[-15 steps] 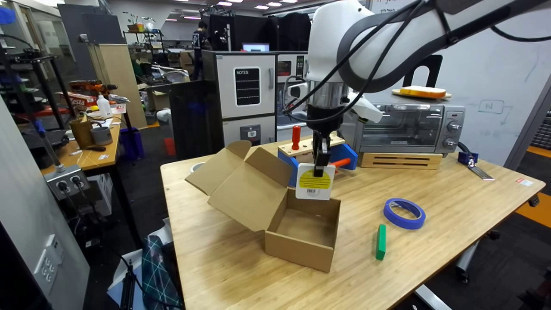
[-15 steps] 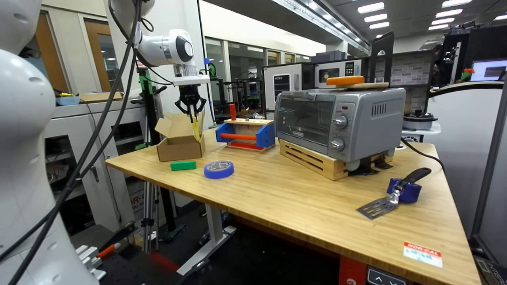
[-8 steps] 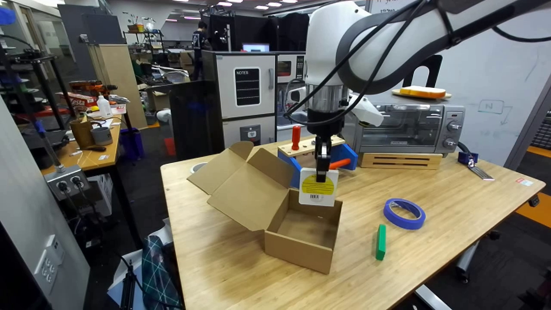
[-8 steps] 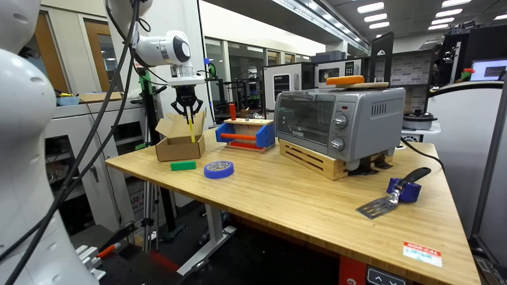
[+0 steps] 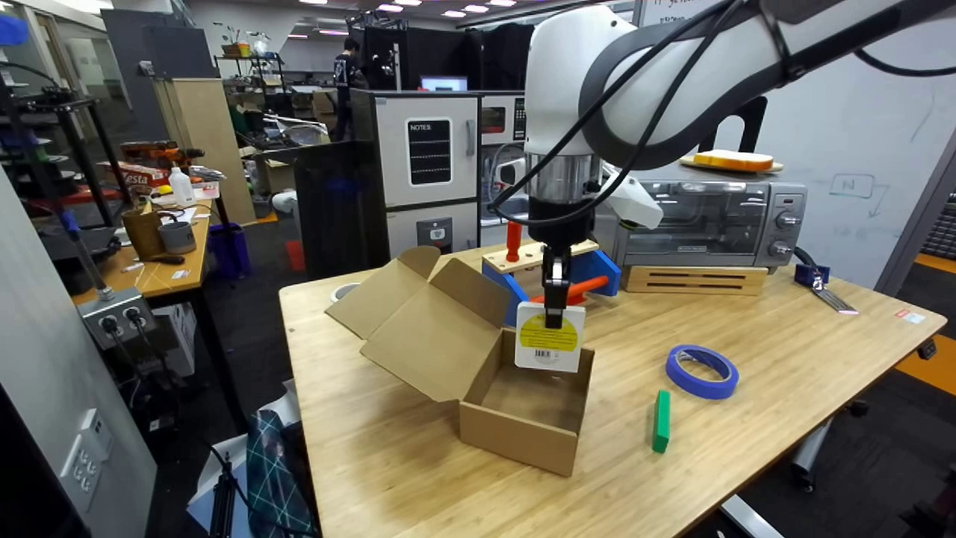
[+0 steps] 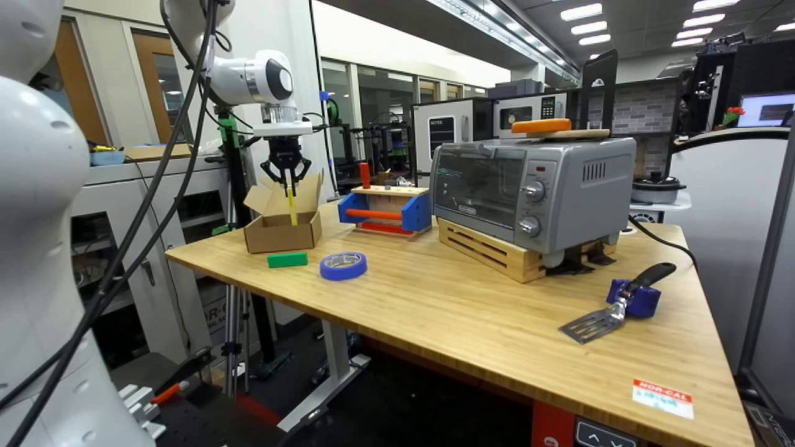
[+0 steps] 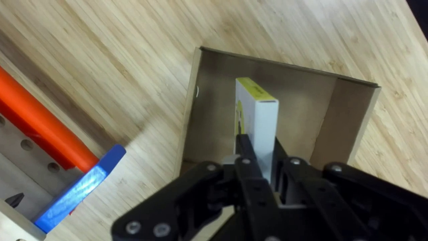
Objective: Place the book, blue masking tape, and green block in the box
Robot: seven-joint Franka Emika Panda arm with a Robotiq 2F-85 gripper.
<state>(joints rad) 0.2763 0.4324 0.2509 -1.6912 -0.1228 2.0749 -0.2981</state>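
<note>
Pinched between my gripper's [image 7: 260, 139] two fingers is the book [image 7: 266, 120], a thin squarish booklet with a yellow-and-white cover, hanging upright. It hangs over the opening of the brown cardboard box [image 5: 515, 442]; whether its lower edge dips below the rim I cannot tell. From above, the box floor [image 7: 301, 117] shows bare around the book. The blue masking tape [image 5: 702, 385] lies flat on the table, a hollow ring apart from the box. Between tape and box, in both exterior views, lies the green block [image 6: 287, 259].
The box's open flaps [image 5: 433, 340] spread out to one side. Close behind the box stands a toy bench with blue sides [image 6: 416, 213] and a red bar [image 7: 50, 127]. A grey toaster oven [image 5: 694, 224] on a wooden stand and a spatula [image 6: 612, 313] share the table.
My gripper has come down with the book, and in an exterior view it has shifted left over the box. The book, slanted before, now hangs more upright. Tape and green block have stayed put.
</note>
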